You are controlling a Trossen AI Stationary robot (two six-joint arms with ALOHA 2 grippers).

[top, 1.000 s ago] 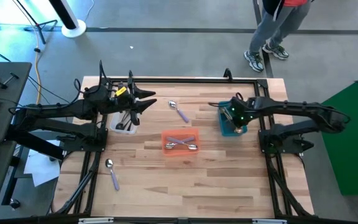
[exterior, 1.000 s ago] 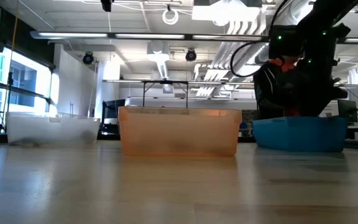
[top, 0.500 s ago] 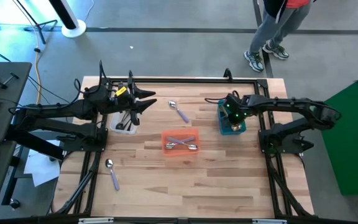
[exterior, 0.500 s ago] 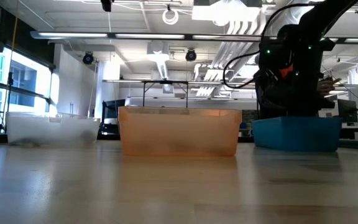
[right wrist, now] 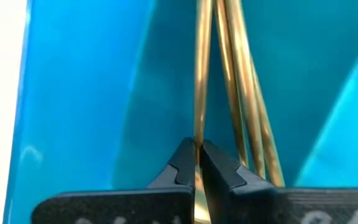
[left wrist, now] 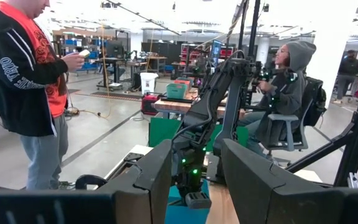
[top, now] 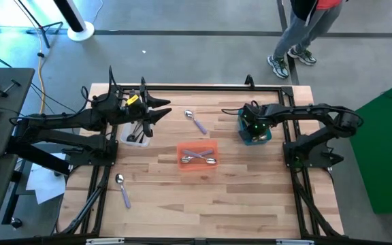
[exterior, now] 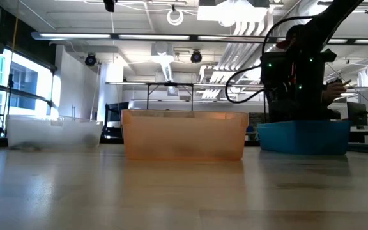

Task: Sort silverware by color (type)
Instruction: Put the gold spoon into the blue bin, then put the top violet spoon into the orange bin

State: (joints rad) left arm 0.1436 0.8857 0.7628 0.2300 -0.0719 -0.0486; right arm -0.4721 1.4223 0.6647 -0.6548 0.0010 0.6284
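The right gripper is reaching down into the teal bin, clenching 1 slim gold spoon, while the left gripper is hovering released over the clear bin.

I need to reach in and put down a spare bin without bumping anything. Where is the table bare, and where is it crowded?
Bare: the near strip in front of the orange bin, right of the loose spoon. Crowded: the far side, with the left tool over the clear bin, a spoon, and the right tool in the teal bin.
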